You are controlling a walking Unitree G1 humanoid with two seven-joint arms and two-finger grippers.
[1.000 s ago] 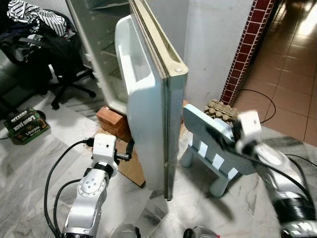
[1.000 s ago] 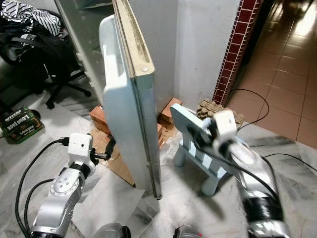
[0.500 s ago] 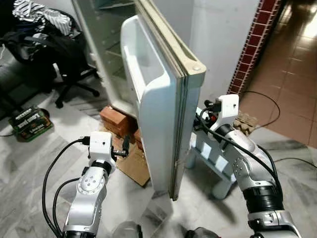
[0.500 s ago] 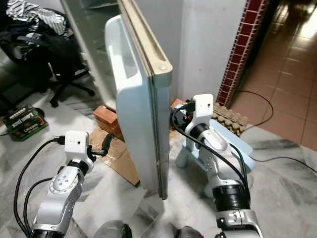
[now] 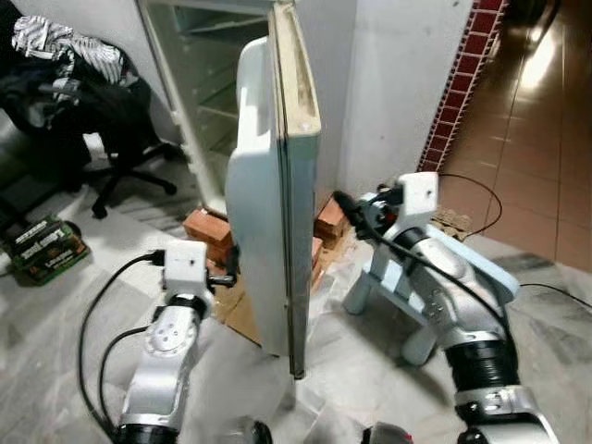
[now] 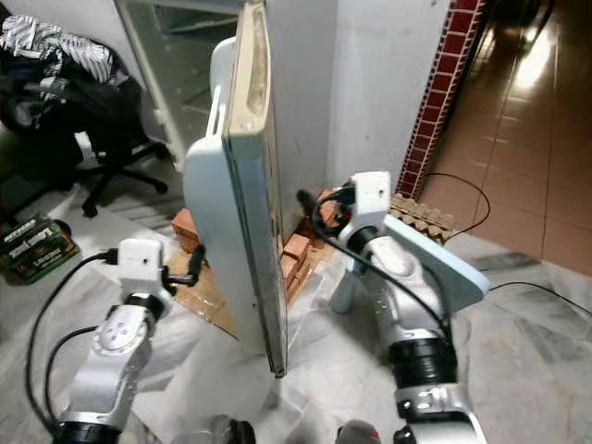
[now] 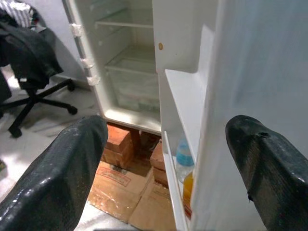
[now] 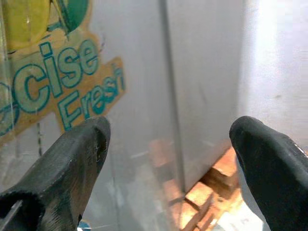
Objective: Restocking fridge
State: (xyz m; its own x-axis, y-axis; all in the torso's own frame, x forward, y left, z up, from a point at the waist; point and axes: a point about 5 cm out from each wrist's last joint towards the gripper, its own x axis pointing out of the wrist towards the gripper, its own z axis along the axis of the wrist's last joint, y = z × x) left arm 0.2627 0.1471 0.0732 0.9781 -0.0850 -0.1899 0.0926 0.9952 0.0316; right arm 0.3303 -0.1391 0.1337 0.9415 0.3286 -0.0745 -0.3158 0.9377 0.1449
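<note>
The right end effector (image 5: 344,202) is raised beside the outer face of the white fridge door (image 5: 277,176), its two long black fingers (image 8: 72,163) spread wide apart and holding nothing. Its wrist view looks onto that pale door face, where a yellow, green and teal sticker reading "Fresh" (image 8: 53,77) sits, with red bricks (image 8: 211,183) on the floor below. The left end effector (image 6: 194,264) is on the other side of the door, close to its inner liner, and its fingers (image 7: 57,178) are also spread apart and empty.

Between those left fingers the inner door shelf (image 7: 185,103) shows, and lower in the door sit a clear bottle with a blue cap (image 7: 184,156) and, just beside it, an orange bottle (image 7: 188,195). Beyond them stands the open white fridge cabinet (image 7: 127,57) with bare shelves and a clear drawer. The fridge rests on red bricks (image 5: 208,227), with flattened brown cardboard (image 7: 130,192) on the marble floor (image 5: 55,305) in front.

Behind the right arm stands a small pale blue plastic stool (image 5: 407,296), and near it an egg carton tray (image 6: 421,217) lies by the red tiled pillar (image 5: 458,83). Off to the robot's left are a black office chair (image 5: 116,139) draped with clothes and a green box (image 5: 42,248) on the floor.
</note>
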